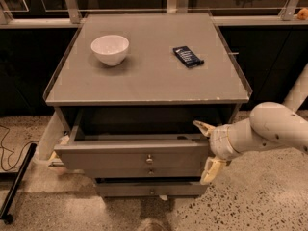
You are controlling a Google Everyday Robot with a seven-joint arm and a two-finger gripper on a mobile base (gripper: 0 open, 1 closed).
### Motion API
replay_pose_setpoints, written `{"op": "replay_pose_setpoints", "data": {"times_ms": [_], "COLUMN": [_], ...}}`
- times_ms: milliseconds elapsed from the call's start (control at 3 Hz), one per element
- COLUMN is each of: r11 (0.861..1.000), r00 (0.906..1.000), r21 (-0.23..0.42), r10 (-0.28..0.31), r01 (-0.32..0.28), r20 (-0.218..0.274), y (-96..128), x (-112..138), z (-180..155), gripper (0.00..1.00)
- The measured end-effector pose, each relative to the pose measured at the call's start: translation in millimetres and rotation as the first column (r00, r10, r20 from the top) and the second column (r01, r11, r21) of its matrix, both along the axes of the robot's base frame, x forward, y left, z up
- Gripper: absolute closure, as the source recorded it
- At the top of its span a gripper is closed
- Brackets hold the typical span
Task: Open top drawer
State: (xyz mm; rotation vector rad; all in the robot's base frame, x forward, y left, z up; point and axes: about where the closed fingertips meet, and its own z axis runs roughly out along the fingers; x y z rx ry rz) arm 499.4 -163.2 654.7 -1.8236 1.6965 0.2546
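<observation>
The top drawer (106, 159) of the grey cabinet stands pulled out part way, its dark inside showing under the cabinet top. Its flat grey front carries a small round metal knob (149, 158) at centre. My gripper (207, 148) is at the drawer's right front corner, beside the panel's right end. It is open: one cream fingertip (202, 127) points up by the drawer's top edge, and the other lies lower down. It holds nothing. My white arm (269, 129) comes in from the right.
A white bowl (109, 49) and a dark flat packet (187, 56) lie on the cabinet top (144, 88). A lower grey drawer (125, 190) with a like knob sits below. A black cable and bar (17, 184) lie on the speckled floor at left.
</observation>
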Motion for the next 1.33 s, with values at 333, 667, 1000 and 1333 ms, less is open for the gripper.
{"op": "replay_pose_setpoints", "data": {"times_ms": [333, 667, 1000, 1333], "r11": [0.998, 0.998, 0.998, 0.998], "r00": [0.9981, 0.9981, 0.9981, 0.9987], "r21": [0.015, 0.015, 0.015, 0.022], "r10": [-0.061, -0.061, -0.061, -0.05], "r01": [0.061, 0.061, 0.061, 0.05], "r20": [-0.01, -0.01, -0.01, -0.013], "y": [-24.3, -24.3, -24.2, -19.0], "x": [13.5, 13.5, 13.5, 17.3], "z": [-25.3, -25.3, -25.3, -24.6], "gripper": [0.0, 0.0, 0.19, 0.43]}}
